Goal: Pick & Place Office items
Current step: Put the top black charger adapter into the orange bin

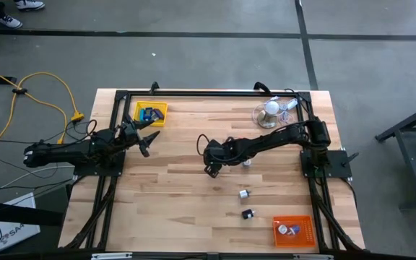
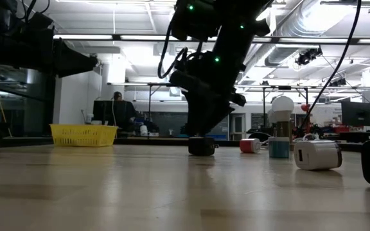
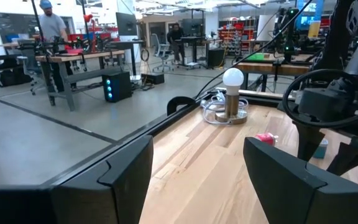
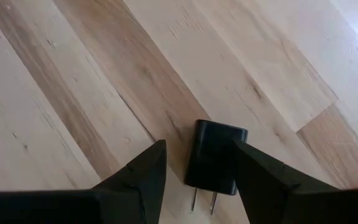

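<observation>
Two trays: yellow tray [image 1: 151, 113] far left, orange tray [image 1: 294, 232] near right. White bulb [image 1: 271, 108] far right. Black plug adapter [image 4: 215, 157] lies flat mid-table, prongs toward right gripper [image 4: 194, 171], jaws narrow astride it, ungripped. Left gripper [image 1: 144, 139] wide open beside yellow tray

From overhead you look straight down on the whole tabletop [image 1: 172, 188]. Your low camera sits at its surface, facing level into the room. The right wrist camera stares closely down at the black plug [image 4: 215, 157], which your low view shares.
</observation>
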